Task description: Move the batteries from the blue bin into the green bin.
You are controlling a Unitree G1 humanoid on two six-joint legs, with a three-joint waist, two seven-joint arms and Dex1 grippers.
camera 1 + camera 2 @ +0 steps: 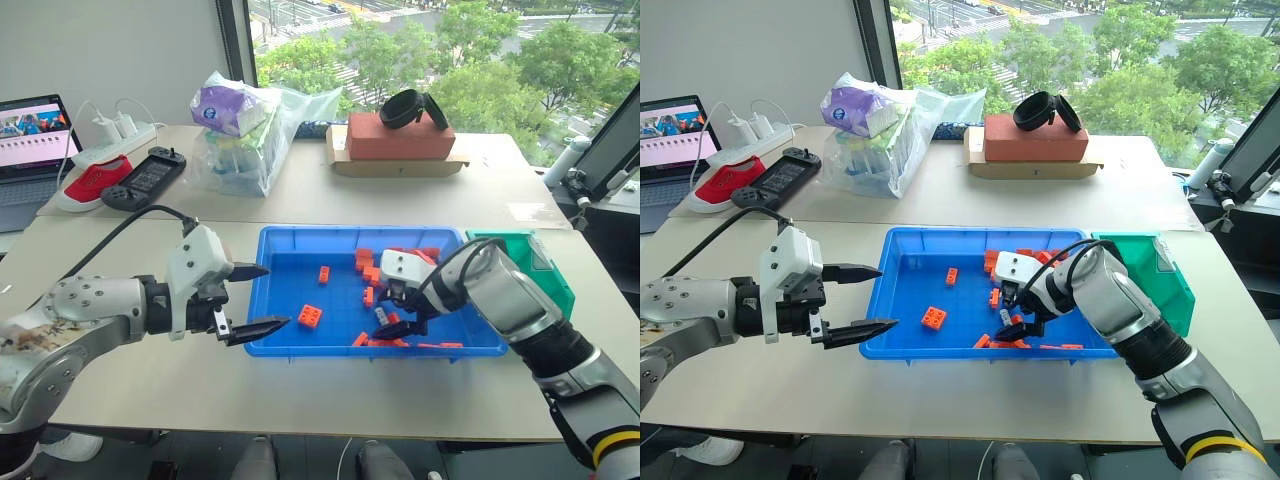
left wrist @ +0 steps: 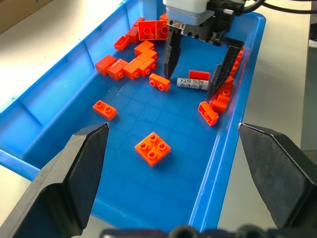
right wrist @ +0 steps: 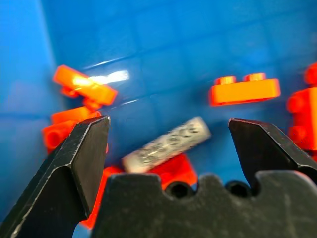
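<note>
The blue bin lies in the middle of the table, with the green bin against its right end. One grey battery lies on the blue floor among orange bricks, about midway along the bin. My right gripper points down into the bin, open, with one finger on each side of the battery and not touching it. My left gripper is open and empty, and hovers at the bin's left rim.
Orange bricks are scattered in the blue bin, most of them at its right end. At the back stand a plastic bag, a red box with a black band on it, a power strip and a laptop.
</note>
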